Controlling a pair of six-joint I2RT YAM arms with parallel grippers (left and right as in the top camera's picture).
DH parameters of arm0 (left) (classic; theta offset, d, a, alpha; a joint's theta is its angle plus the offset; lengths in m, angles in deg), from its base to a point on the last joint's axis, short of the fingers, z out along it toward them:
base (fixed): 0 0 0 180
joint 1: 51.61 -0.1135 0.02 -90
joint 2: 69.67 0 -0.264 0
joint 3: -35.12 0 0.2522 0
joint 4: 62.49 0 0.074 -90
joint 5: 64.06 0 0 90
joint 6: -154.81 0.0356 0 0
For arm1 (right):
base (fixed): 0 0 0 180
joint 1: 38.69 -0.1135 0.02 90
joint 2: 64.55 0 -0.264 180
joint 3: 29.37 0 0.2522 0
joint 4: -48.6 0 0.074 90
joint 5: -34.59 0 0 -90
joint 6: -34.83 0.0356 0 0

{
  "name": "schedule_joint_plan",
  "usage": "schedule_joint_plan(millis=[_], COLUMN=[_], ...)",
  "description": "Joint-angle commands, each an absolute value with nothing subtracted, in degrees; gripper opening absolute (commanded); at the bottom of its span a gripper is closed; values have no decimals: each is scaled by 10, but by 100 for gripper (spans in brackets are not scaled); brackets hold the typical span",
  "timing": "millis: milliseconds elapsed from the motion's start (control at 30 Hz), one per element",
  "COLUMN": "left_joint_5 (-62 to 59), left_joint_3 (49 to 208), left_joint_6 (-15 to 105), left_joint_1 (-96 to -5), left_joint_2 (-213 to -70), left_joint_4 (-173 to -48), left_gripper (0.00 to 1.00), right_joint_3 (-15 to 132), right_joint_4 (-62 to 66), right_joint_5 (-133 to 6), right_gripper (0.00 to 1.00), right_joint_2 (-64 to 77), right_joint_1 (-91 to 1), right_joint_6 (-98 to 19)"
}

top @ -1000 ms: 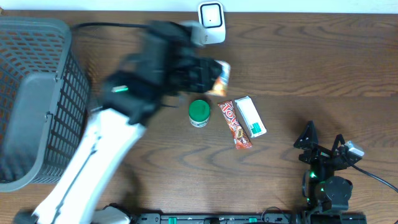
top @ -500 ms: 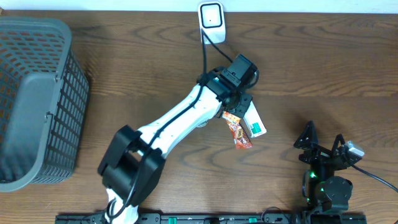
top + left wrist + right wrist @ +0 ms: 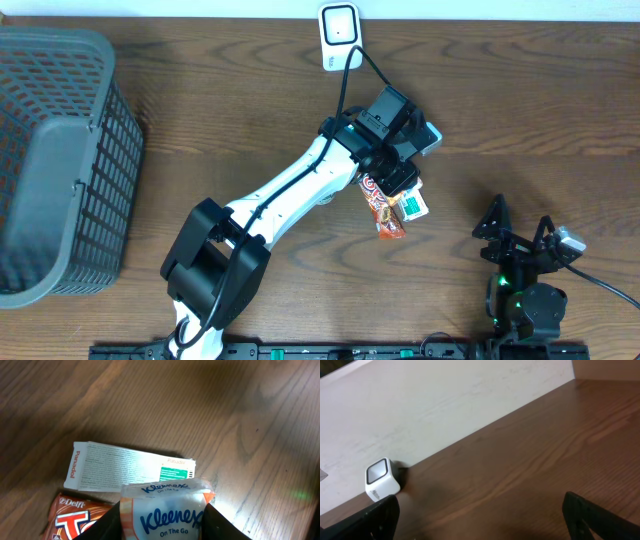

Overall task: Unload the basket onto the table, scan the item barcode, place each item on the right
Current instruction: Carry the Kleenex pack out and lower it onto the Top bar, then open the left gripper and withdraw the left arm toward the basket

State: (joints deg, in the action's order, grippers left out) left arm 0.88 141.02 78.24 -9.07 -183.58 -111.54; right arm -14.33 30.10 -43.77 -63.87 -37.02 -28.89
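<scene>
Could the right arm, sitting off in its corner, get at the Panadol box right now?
Probably not cleanly. The table between is bare and the right gripper is open, but the left gripper, holding a Kleenex pack, hangs over most of the Panadol box.

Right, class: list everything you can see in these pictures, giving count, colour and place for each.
basket: one, grey, left end of the table
scanner: one, white, back edge of the table by the wall
tissue pack: one, white and orange with blue lettering, held above the box
box: one, white with a green patch, flat on the table right of centre
bar: one, red-orange, flat beside the box
table: one, brown wood
left gripper: one, black, shut on the tissue pack
right gripper: one, black, open and empty, front right
</scene>
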Motion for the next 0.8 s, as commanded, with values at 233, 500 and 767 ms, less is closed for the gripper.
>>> schedule_joint_plan(millis=[233,500,767], left_joint_5=[-4,11,172], left_joint_3=[1410,1415,1415], left_joint_6=[824,824,823], left_joint_1=[-92,-106,-108], left_joint_2=[-1837,-1769,-1565], left_joint_4=[-1114,-1149,-1245], left_gripper=[95,95,95], right_joint_3=[-145,-145,-145], right_joint_4=[301,301,301], right_joint_5=[-433,-433,-433], right_gripper=[99,99,99], right_joint_2=[-642,-642,-642], right_joint_1=[-375,-375,-375], right_joint_6=[-297,-297,-297])
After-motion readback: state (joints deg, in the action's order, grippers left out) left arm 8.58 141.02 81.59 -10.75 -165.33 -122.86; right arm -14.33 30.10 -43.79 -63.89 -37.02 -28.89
